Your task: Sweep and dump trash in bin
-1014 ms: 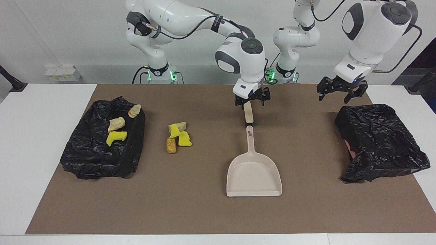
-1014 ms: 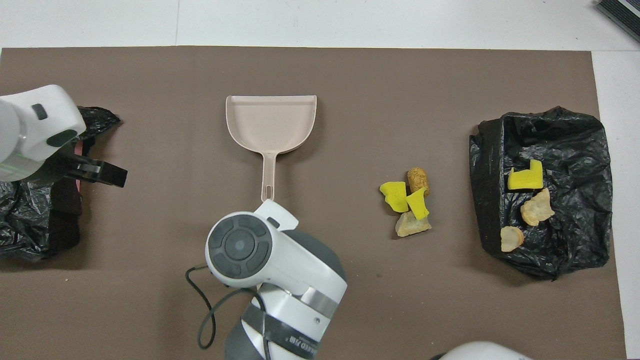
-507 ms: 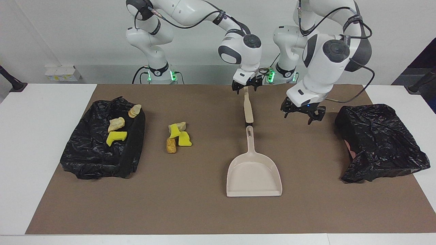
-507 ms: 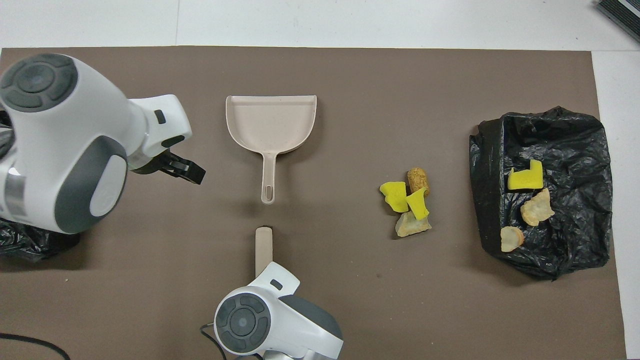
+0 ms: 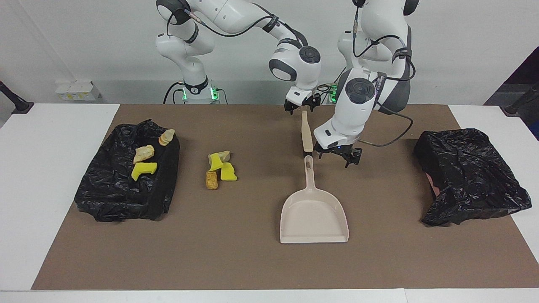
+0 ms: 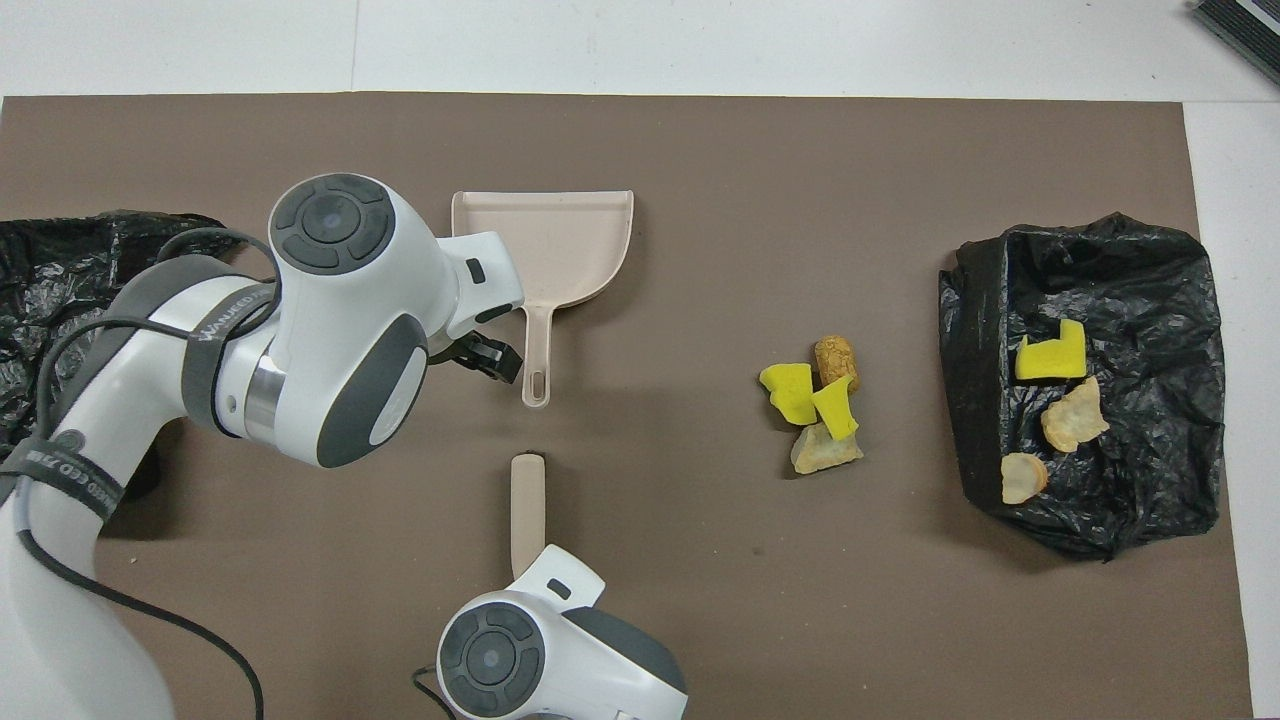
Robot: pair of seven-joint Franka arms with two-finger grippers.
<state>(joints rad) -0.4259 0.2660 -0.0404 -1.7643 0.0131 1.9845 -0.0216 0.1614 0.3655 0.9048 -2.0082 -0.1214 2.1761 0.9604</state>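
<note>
Several trash scraps (image 5: 219, 169), yellow, beige and one orange-brown, lie in a pile on the brown mat; the pile also shows in the overhead view (image 6: 815, 400). Three more scraps (image 5: 145, 162) lie on a black bag (image 5: 122, 189) at the right arm's end. A beige dustpan (image 5: 313, 219) lies mid-table, handle toward the robots. My left gripper (image 5: 339, 156) is open, well above the table beside the handle's tip, toward the left arm's end; the overhead view shows it too (image 6: 490, 355). My right gripper (image 5: 301, 107) is open around the near end of a beige stick (image 5: 306, 134).
A second black bag-covered bin (image 5: 467, 172) stands at the left arm's end of the table. The stick (image 6: 527, 500) lies in line with the dustpan's handle (image 6: 538, 350), nearer to the robots. White table shows around the mat (image 5: 252, 261).
My left arm has swung from over the bag at its end to beside the dustpan's handle, and lower. My right gripper has drawn back along the stick toward the robots. The stick has not moved.
</note>
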